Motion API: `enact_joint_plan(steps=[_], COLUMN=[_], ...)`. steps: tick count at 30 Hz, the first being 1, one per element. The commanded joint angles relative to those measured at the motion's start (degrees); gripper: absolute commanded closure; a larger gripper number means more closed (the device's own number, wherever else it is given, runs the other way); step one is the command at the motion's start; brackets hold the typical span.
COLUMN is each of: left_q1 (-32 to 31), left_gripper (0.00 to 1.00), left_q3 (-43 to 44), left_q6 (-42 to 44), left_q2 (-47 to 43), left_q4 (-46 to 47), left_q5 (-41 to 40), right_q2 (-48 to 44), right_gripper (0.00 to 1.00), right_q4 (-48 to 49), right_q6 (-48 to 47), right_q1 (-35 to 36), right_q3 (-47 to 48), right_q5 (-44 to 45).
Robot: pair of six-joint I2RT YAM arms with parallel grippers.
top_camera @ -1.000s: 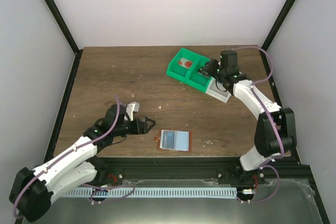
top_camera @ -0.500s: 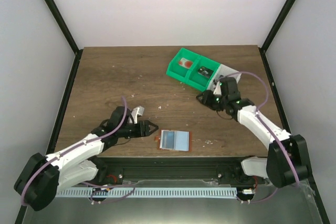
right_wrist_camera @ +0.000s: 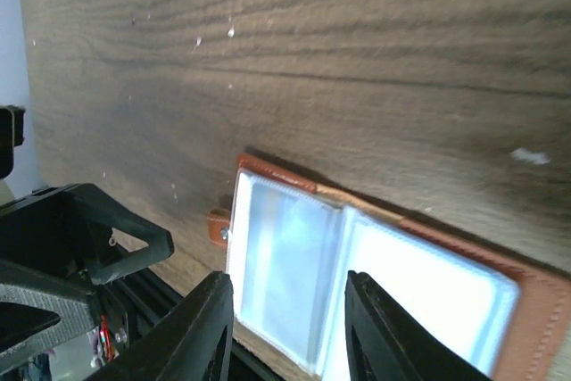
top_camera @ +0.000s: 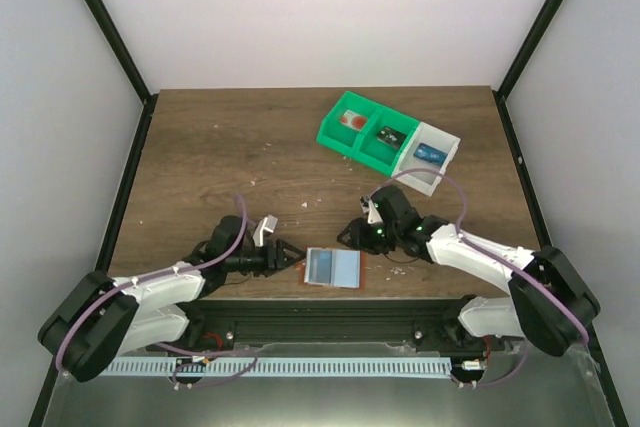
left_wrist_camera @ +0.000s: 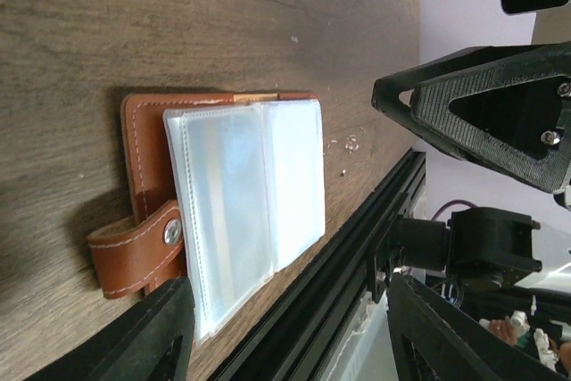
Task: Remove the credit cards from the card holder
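Both claws spread, empty: left claw just left of the card holder, right claw at its far right corner; I'd pin the strap side flat, then fish one sleeve at a time.

I read card holder: smooth brown leather look, pale stitching, glossy clear plastic sleeves | desk: matt wood grain | left tool: matt black plastic
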Motion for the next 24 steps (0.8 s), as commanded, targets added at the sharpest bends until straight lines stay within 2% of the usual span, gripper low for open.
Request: enact_joint_plan(steps=[1,6,13,18,24], left_q1=[0.0,0.0,0.06,-0.09,-0.32], left_gripper=[0.4,0.42,0.44,0.46,0.46], left_q3=[-3.09,-5.05,-5.33,-5.37,-4.48], left_q6=[-5.18,-7.68,-7.56,-7.25,-7.06], left_q2=[-0.01,0.46,0.47,-0.2,-0.86], left_q4=[9.27,12.76,12.13,10.56,8.93], left_q5=[1.28,1.79,1.64,1.01,-0.06], right_q2=[1.72,4.84,10.0,13.71,13.67], right_gripper=[0.64,0.67,0.7,0.71,0.74], right_q4=[3.47,5.04,8.3,6.94,4.35], right_q6=[2.87,4.51,6.85,6.09,3.7], right_q1=[3.53,6.96,11.37,12.05,12.06], right_q3=[-0.21,0.25,1.37,1.63,1.16], right_q5=[1.31,1.6,0.93,2.31,5.28])
